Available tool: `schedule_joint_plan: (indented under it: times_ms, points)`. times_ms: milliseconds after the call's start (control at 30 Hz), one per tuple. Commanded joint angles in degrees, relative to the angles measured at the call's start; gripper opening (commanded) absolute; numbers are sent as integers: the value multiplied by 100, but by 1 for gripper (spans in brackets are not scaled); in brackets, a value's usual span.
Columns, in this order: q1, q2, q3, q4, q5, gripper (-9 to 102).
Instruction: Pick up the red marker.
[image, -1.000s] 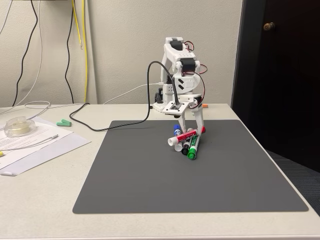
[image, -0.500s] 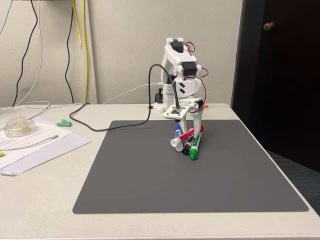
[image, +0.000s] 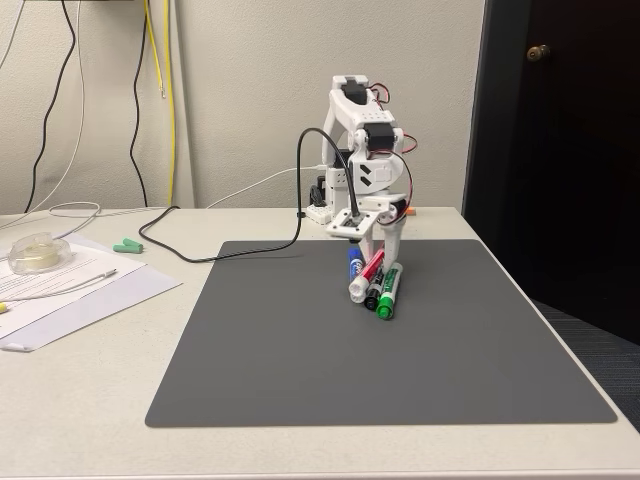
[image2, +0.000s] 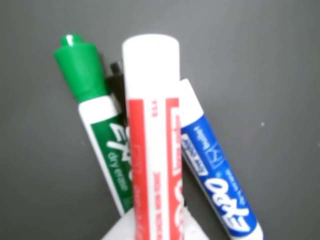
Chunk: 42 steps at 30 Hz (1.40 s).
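Note:
The red marker (image: 370, 269) slants on the grey mat (image: 300, 350), its white end low and its upper end between the fingers of my gripper (image: 381, 250). My gripper points down from the white arm and is shut on it. In the wrist view the red marker (image2: 152, 150) runs up the middle, with my gripper (image2: 156, 226) clamping its lower part and hiding the cap end. A green-capped marker (image2: 100, 135) lies to its left and a blue marker (image2: 212, 172) to its right, both flat on the mat and touching it.
A black marker (image: 373, 294) and the green marker (image: 388, 290) lie in front of the gripper, the blue marker (image: 354, 262) beside it. A black cable (image: 230, 250) trails left. Papers (image: 70, 290) and a tape roll (image: 38, 252) sit at far left.
The red marker has swung from nearly level to a steeper slant, its white end shifting right and its gripped end pulling back toward the gripper. The gripper has tilted more upright.

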<state>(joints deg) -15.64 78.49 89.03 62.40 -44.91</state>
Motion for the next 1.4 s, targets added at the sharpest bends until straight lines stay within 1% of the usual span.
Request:
schedule_joint_plan:
  times_ms: [0, 167, 233, 300, 533, 700, 800, 1033, 1233, 1367]
  points:
    - [-9, 633, -141, 62, 211, 3]
    - [-26, 1547, -70, 290, 580, 3]
    - [-53, 2065, 141, 272, 791, 3]
    - [-88, 2733, 562, 79, 1046, 3]
    - [-79, 6117, 3410, -1767, 2074, 3]
    - [185, 7682, 4597, -2487, 2707, 3]
    - [352, 8112, 4825, -2672, 2971, 3]
    - [606, 8394, 4737, -2883, 3489, 3]
    - [809, 8543, 4746, -2971, 3744, 3]
    - [879, 8552, 4737, -2997, 3744, 3]
